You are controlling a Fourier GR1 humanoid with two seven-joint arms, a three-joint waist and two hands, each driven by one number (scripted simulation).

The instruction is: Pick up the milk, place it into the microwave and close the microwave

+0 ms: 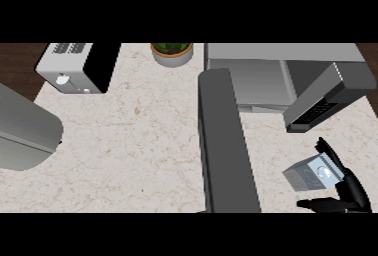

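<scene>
The milk (311,173), a small grey-white carton, is at the lower right, right of the open microwave door. My right hand (349,189) is curled round it: the fingers (331,156) run along its right side and the thumb lies just below it. The carton looks tilted; I cannot tell whether it touches the counter. The microwave (255,75) stands at the back right with its cavity open. Its dark door (225,145) swings out toward me across the counter. The dark control panel (325,100) shows at the microwave's right side. My left hand is out of view.
A large grey rounded shape (26,130), probably a kitchen appliance, fills the left edge. A white and black toaster (74,67) sits at the back left. A potted plant (171,52) stands at the back middle. Pale marble counter (133,150) lies between them.
</scene>
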